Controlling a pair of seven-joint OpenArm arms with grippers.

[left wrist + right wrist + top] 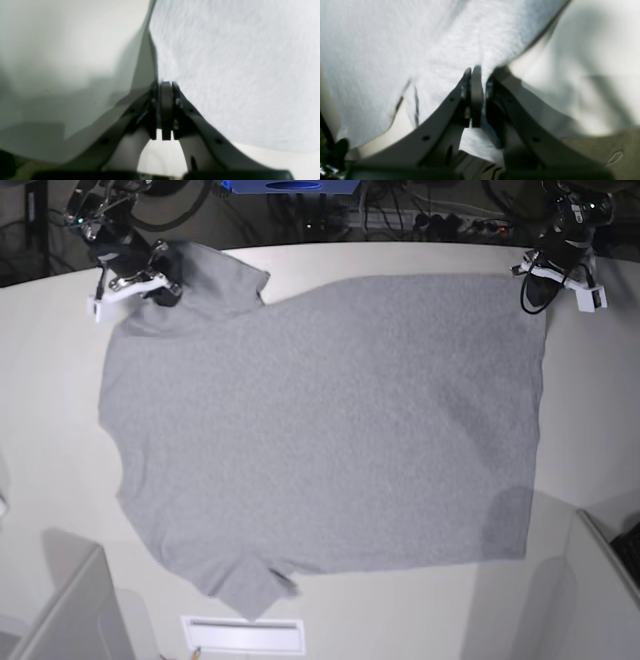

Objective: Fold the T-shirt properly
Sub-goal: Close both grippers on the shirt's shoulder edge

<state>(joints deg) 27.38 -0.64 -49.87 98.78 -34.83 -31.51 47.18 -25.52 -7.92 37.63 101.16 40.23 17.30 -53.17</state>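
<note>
Pinching the T-shirt (320,430), apparently at far corners, are both closed end effectors.

Grey T-shirt (320,430) lies spread flat, plain side up.

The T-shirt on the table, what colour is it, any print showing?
Plain heather grey T-shirt, no print visible; base view shows it best.

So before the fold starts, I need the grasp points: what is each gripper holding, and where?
Left gripper: T-shirt, hem corner. Right gripper: same shirt, near its far sleeve and shoulder.
</note>
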